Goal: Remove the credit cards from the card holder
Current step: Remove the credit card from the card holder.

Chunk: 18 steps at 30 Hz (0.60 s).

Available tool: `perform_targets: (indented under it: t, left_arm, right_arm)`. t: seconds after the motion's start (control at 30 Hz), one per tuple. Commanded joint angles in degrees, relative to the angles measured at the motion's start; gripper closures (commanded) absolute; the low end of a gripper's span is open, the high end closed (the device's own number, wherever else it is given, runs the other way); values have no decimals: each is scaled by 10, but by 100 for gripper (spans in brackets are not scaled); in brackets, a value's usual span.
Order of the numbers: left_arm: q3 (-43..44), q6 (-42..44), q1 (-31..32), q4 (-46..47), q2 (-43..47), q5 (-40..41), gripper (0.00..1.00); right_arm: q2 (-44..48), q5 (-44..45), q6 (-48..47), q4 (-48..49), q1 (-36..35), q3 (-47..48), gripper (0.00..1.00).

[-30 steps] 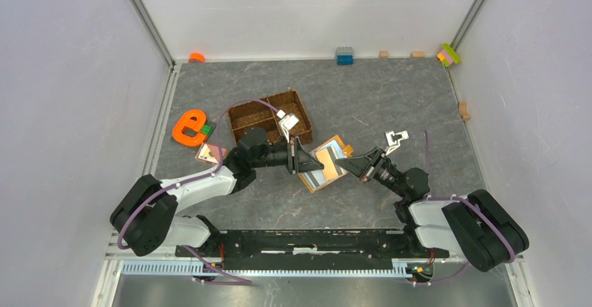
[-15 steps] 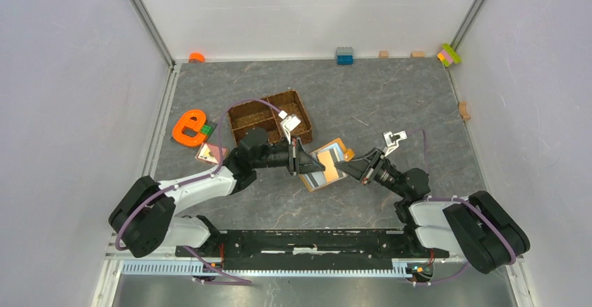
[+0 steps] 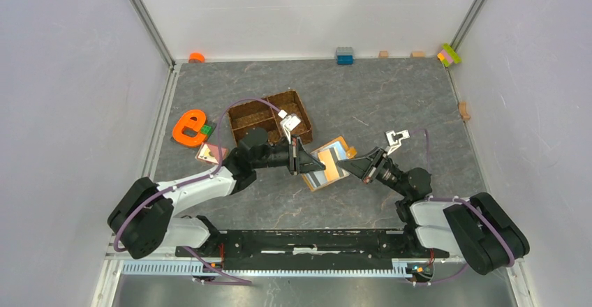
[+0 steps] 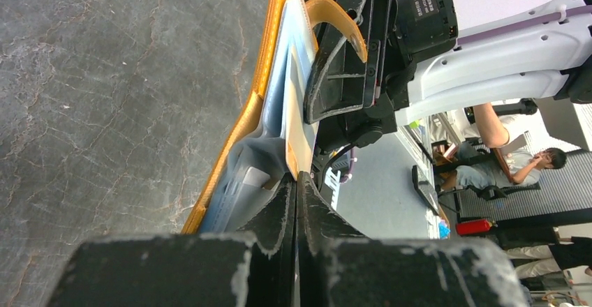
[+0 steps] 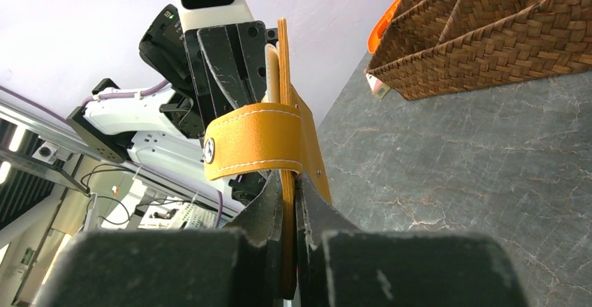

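Card holder (image 3: 328,165) is being held open between both arms, just beside woven tray (image 3: 260,101). Right gripper (image 5: 287,181) is pinching its orange flap tight. Left gripper (image 4: 294,181) is clamping fully closed on beige credit card (image 4: 301,111).

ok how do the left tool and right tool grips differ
Left tool pinches the card holder's pale inner edge, card or lining unclear; right tool pinches its orange outer cover by the snap tab. Left tool sits by the woven tray, right tool farther off. Both are shut.
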State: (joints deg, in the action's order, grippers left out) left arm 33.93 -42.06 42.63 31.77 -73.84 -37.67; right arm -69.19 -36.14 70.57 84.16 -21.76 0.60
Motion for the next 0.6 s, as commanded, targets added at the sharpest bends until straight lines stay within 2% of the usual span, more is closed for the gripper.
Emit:
perform_targets:
  t: [0.0, 0.57]
  left_arm:
    - [23, 27, 2, 8, 23, -8, 98]
    - [16, 44, -3, -16, 45, 21, 98]
  right_arm:
    - [-7, 10, 18, 238, 21, -29, 100]
    - [4, 18, 35, 263, 55, -50, 100]
